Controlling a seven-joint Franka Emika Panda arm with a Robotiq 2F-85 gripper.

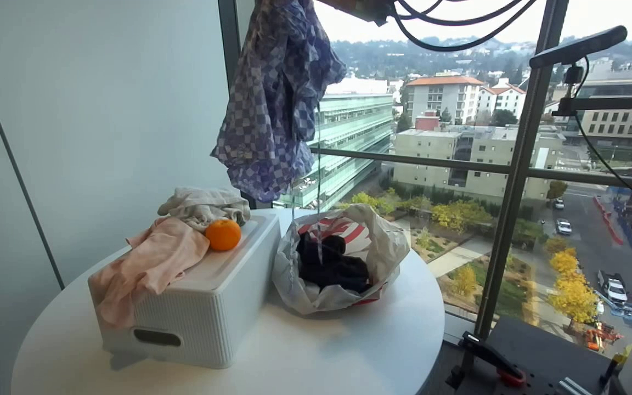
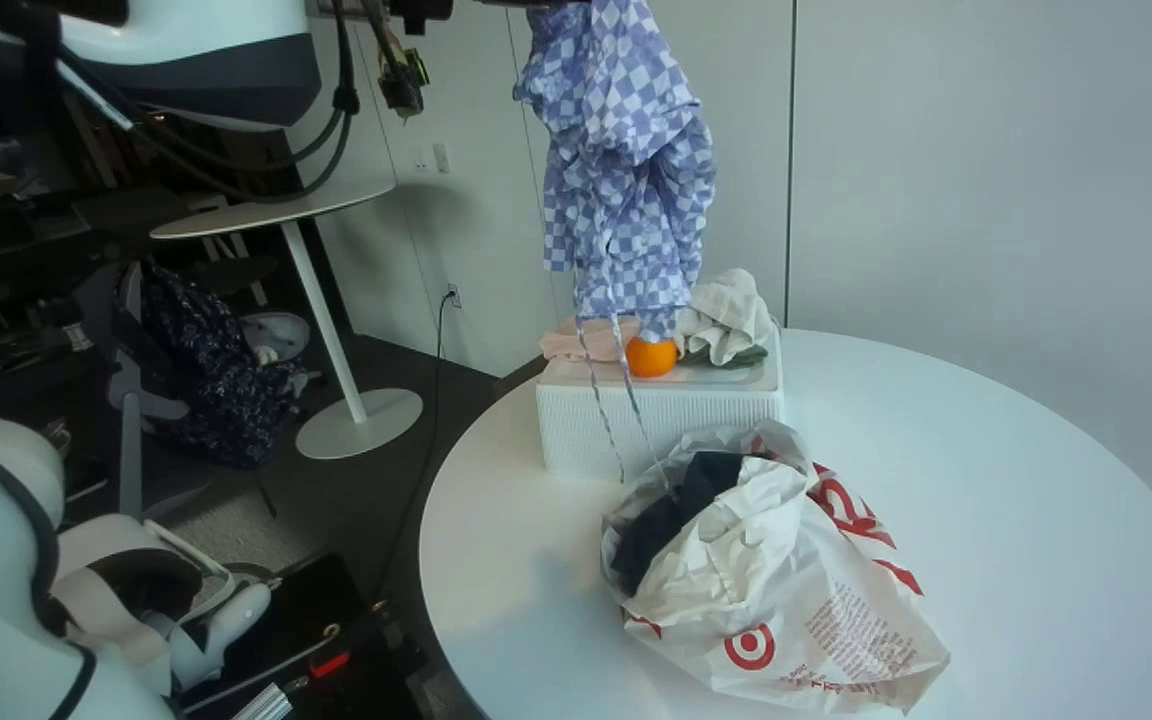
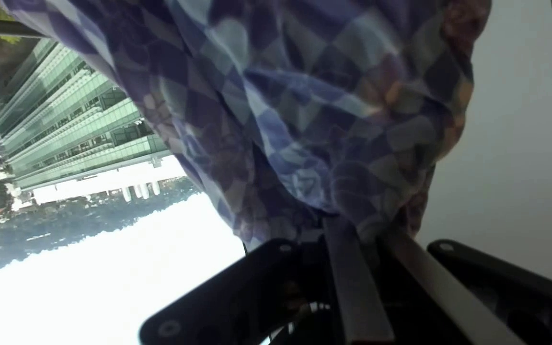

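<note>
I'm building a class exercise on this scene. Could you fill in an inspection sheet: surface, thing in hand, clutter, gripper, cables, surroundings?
Surface: round white table, bearing a ribbed white box and a plastic bag.
Thing in hand: purple checked cloth, hanging in folds; two thin strings trail from it, contact with the bag unclear.
Clutter: pink cloth, pale cloth and orange on the box; dark cloth inside the bag's open mouth.
Gripper: closed on the checked fabric, seen in the wrist view.
Cables: black cables loop by the arm.
Surroundings: tall window, buildings outside; pale wall; another table.
</note>
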